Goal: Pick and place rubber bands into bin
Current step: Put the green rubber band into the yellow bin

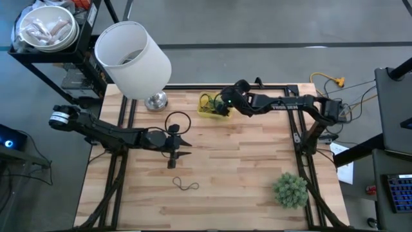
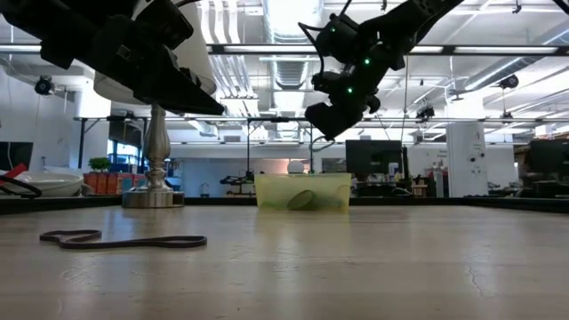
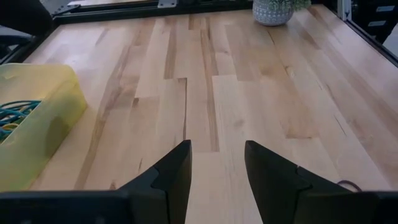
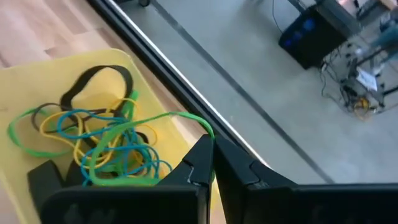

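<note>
High view is showing the whole wooden table (image 1: 244,174) from above. The right gripper (image 1: 219,105) is hanging over the bin (image 1: 207,111), which is sitting in the upper middle of the frame, near the far edge of the table. In the right wrist view its fingers (image 4: 200,163) are pressed together and they are pinching a green rubber band (image 4: 163,119), which is hanging down into the pile of green, blue, yellow and black rubber bands (image 4: 93,140) inside the yellow bin (image 4: 25,81).

The left gripper (image 1: 181,147) is staying at the middle left of the high frame, pointing to the right. In the left wrist view its two fingers (image 3: 171,177) are standing apart, with bare wood between them, and they are holding nothing.

On the table, one thin dark band (image 1: 185,185) is lying at the lower middle of the high frame. The low view is showing this dark band (image 2: 120,240) flat on the wood at the lower left of the frame.

A white lampshade (image 1: 134,59) is standing at the upper left, and a small green plant (image 1: 290,190) is sitting at the lower right.
</note>
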